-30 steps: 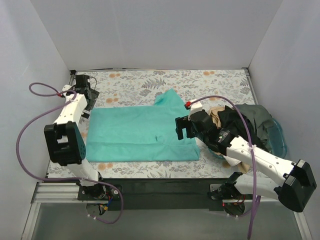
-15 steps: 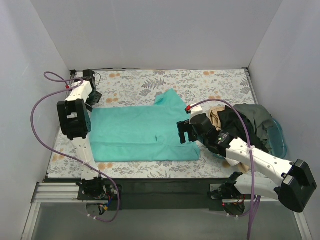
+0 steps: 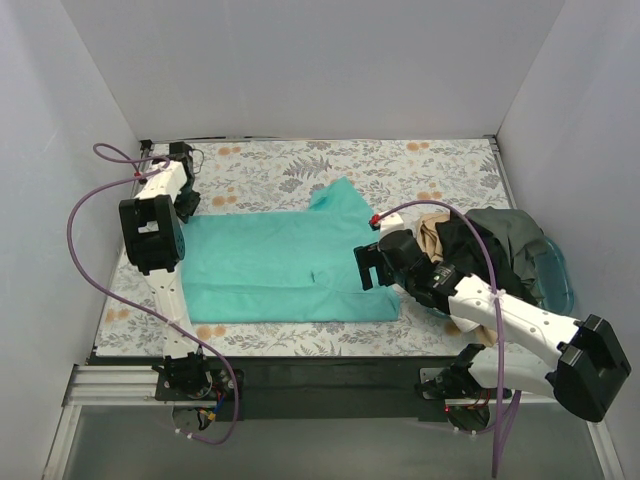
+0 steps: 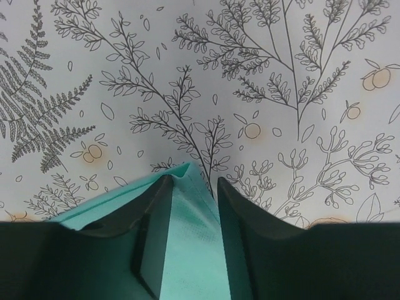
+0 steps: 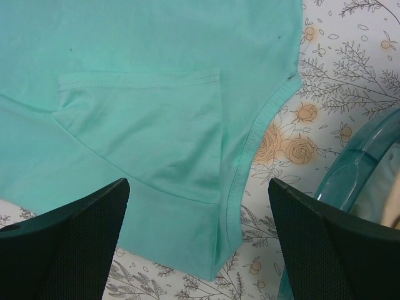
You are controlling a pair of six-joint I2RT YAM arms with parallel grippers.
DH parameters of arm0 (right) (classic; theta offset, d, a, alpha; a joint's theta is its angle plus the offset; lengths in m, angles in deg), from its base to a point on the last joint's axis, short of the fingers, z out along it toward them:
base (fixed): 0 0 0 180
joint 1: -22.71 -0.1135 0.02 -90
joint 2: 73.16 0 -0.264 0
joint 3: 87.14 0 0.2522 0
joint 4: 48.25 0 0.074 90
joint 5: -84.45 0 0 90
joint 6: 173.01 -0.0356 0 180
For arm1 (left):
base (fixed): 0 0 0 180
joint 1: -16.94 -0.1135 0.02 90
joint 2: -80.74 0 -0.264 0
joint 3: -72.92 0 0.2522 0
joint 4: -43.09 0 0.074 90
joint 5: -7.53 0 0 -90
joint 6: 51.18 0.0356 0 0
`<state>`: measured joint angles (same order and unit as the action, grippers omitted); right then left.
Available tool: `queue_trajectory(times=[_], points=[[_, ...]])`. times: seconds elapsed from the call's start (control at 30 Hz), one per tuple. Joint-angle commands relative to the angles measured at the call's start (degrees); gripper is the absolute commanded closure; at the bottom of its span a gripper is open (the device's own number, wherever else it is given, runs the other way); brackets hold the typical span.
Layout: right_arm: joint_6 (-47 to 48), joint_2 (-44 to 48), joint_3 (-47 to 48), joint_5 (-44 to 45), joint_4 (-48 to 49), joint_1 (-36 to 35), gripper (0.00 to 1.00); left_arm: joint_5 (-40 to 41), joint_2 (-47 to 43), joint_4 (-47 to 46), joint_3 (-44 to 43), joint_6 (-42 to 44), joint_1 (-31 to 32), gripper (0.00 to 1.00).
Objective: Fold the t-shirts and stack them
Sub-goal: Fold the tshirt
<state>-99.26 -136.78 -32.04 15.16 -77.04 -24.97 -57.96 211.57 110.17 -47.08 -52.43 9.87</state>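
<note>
- A teal shirt (image 3: 280,265) lies flat at the middle of a table (image 3: 400,165) covered in flower-print cloth, with one sleeve pointing toward 1 o'clock.
- The left gripper (image 3: 186,203) sits at the shirt's 10 o'clock corner. In the left wrist view its fingers (image 4: 244,219) are closing around a raised peak of the teal shirt (image 4: 190,250), not yet pinching that corner, just above the table (image 4: 262,75).
- The right gripper (image 3: 366,266) hangs over the shirt's 3 o'clock edge. In the right wrist view its fingers (image 5: 69,237) are spread wide and hold nothing. Beneath them the teal shirt (image 5: 156,100) shows a folded sleeve and a curved hem.
- A see-through blue tub (image 3: 560,275) stands at 3 o'clock on the table, just beside the teal shirt. Its rim (image 5: 356,169) shows at 4 o'clock in the right wrist view.
- A beige shirt (image 3: 432,235), a black shirt (image 3: 462,238) and a grey-olive shirt (image 3: 515,235) are heaped loosely in the tub and spill over it.
</note>
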Motion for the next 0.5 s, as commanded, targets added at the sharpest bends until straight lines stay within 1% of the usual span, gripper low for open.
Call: queue_trajectory(times=[0.0, 0.03, 0.07, 0.13, 0.17, 0.23, 0.27, 0.33, 0.37, 0.4, 0.47], points=[[1.0, -1.1, 1.1, 2.1, 1.1, 0.2, 0.02, -0.4, 1.6, 2.8, 0.2, -0.4, -0.4, 0.72], [1.1, -1.9, 2.2, 2.8, 1.0, 0.2, 0.02, -0.4, 1.6, 3.1, 0.7, -0.5, -0.4, 0.77], [0.8, -2.6, 2.8, 3.6, 1.2, 0.5, 0.02, -0.4, 1.6, 3.7, 1.5, -0.8, -0.4, 0.86], [-0.4, -5.4, 4.9, 8.0, 1.3, 0.9, 0.02, -0.3, 1.2, 3.9, 2.6, -0.9, -0.4, 0.96], [-0.3, -6.5, 7.8, 9.2, 1.2, 1.8, 0.02, -0.2, 0.9, 3.9, 3.1, -0.9, -0.4, 1.0], [0.7, -10.8, 11.5, 9.4, 1.6, 3.0, 0.02, -0.3, -0.3, 3.2, 5.0, -0.7, -0.4, 1.0], [1.2, -12.5, 15.9, 8.7, 1.5, 4.8, 0.02, -0.4, -0.8, 1.9, 5.7, -0.2, -0.4, 1.0], [0.8, -17.9, 20.6, 4.6, 1.7, 7.2, 0.02, -1.2, -1.9, 1.0, 7.4, -0.2, -0.4, 1.0], [-0.3, -20.1, 23.0, 1.1, 1.7, 10.0, 0.02, -1.7, -2.8, -0.1, 8.0, 0.4, -0.4, 1.0], [-0.9, -24.8, 28.0, -0.4, 1.6, 11.3, 0.02, -2.2, -3.4, -0.8, 8.4, 0.4, -0.4, 1.0], [-1.2, -29.8, 32.8, -3.6, 1.4, 13.7, 0.02, -2.8, -4.8, -1.9, 9.7, 0.6, -0.4, 1.0]])
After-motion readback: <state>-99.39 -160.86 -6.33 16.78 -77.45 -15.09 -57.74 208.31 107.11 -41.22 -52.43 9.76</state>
